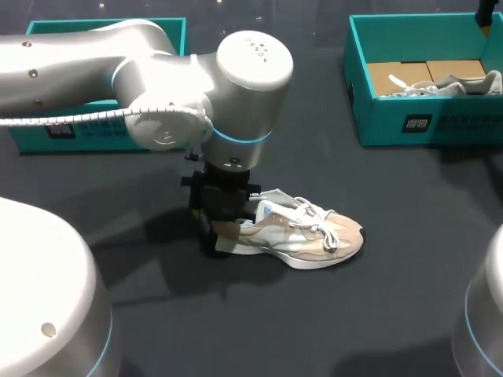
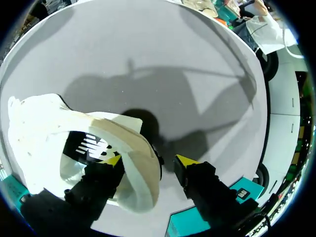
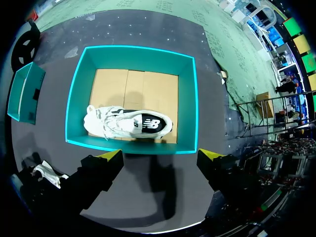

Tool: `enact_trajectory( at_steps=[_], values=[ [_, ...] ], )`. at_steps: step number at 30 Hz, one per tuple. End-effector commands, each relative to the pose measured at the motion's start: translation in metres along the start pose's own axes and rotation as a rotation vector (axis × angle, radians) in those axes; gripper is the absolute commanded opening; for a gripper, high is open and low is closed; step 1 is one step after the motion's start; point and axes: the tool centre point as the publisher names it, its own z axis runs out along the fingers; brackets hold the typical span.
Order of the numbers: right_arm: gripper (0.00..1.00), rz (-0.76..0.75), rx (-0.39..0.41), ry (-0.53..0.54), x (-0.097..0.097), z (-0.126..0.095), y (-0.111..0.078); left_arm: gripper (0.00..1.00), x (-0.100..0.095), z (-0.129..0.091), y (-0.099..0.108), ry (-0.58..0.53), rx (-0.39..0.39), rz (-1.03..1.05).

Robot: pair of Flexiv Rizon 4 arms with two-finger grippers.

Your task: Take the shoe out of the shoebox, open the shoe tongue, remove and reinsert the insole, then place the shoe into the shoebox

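The beige and white lace-up shoe [image 1: 314,236] sat on the dark table [image 1: 314,330]. The left gripper [image 2: 148,160] was half open at its heel (one finger inside, one outside). The right gripper [image 3: 163,155] hung above the teal cardboard shoebox [image 3: 131,48], fingers apart.

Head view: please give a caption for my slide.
Left gripper at the heel of the shoe on the table; second shoe in its box.
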Motion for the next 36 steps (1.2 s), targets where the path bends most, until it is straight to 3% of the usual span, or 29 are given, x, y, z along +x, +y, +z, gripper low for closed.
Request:
enact_trajectory(
  at_steps=[1, 8, 14, 20, 34, 36],
  values=[
    [1.00, 0.000, 0.001, 0.000, 0.000, 0.000, 0.001, 1.00, 0.034, -0.038, 0.001, -0.085, 0.023, -0.026],
    [1.00, 0.000, 0.001, 0.000, 0.000, 0.000, 0.001, 1.00, 0.070, -0.088, -0.001, -0.169, 0.218, -0.153],
    [1.00, 0.000, 0.001, 0.000, 0.000, 0.000, 0.001, 1.00, 0.097, -0.106, -0.015, -0.238, 0.333, -0.312],
    [1.00, 0.000, 0.001, 0.000, 0.000, 0.000, 0.001, 1.00, 0.118, -0.117, -0.022, -0.292, 0.518, -0.448],
    [1.00, 0.000, 0.001, 0.000, 0.000, 0.000, 0.001, 1.00, 0.118, -0.117, -0.022, -0.292, 0.518, -0.448],
    [1.00, 0.000, 0.001, 0.000, 0.000, 0.000, 0.001, 1.00, 0.124, -0.115, -0.013, -0.313, 0.640, -0.582]
  ],
)
